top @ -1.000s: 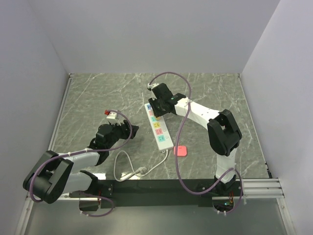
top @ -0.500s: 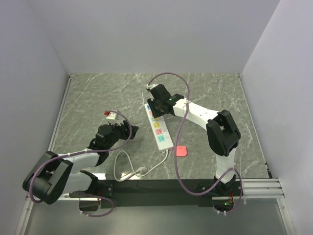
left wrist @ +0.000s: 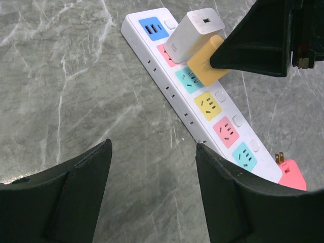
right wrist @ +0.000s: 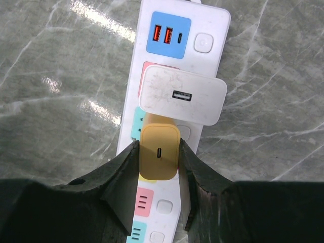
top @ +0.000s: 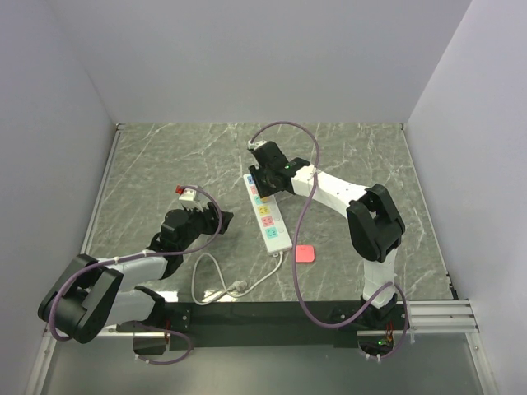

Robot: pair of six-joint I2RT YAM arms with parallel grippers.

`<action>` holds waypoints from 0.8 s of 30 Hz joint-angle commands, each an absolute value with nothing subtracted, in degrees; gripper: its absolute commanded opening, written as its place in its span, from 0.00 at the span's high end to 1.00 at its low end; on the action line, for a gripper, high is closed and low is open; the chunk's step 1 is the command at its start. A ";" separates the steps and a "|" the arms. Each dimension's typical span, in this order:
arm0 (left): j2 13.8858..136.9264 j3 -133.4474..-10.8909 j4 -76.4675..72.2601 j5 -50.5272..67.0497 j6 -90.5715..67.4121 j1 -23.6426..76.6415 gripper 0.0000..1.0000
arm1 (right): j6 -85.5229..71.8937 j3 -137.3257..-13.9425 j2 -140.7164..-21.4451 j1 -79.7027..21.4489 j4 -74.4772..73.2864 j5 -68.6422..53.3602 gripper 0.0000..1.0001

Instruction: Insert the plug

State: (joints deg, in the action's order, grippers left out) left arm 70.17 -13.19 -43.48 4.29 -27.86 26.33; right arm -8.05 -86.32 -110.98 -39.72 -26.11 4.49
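Grip on the yellow plug [right wrist: 159,147] over the power strip [right wrist: 215,23]
The right gripper [right wrist: 158,172] has its two fingers closed narrowly on the sides of the yellow plug. The plug stands over the green socket, just beside the white charger [right wrist: 182,96] seated in the red socket next to the blue USB block. Whether its prongs are in the socket cannot be told. The left gripper [left wrist: 152,152] hangs off to the strip's left side, jaws wide and holding nothing. A pink plug [left wrist: 292,177] lies on the table [left wrist: 76,76] by the strip's near end.
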 commanded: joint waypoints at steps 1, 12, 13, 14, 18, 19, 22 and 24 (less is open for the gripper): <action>69.08 -12.83 -46.05 5.19 -27.07 26.19 0.27 | -8.26 -86.66 -112.59 -39.37 -25.23 5.71 1.00; 69.35 -12.83 -46.14 5.27 -26.89 26.10 0.27 | -9.23 -82.27 -113.73 -39.46 -22.41 7.47 1.00; 69.35 -12.83 -46.06 5.19 -26.89 26.10 0.27 | -9.32 -82.00 -113.82 -39.46 -22.24 7.64 1.00; 69.43 -12.83 -46.05 5.19 -26.89 26.10 0.27 | -9.32 -81.31 -113.73 -39.46 -21.80 7.82 1.00; 69.61 -12.92 -46.23 5.36 -26.81 26.10 0.27 | -9.49 -80.33 -113.55 -39.46 -21.36 8.44 1.00; 69.70 -12.92 -46.23 5.27 -26.81 26.10 0.27 | -9.58 -80.16 -113.64 -39.64 -21.18 8.52 1.00; 69.61 -12.92 -46.14 5.19 -26.81 26.10 0.27 | -9.75 -79.02 -113.73 -39.90 -21.18 8.87 1.00; 69.61 -12.83 -46.14 5.19 -26.81 26.19 0.27 | -9.93 -78.05 -113.82 -39.99 -21.27 9.40 1.00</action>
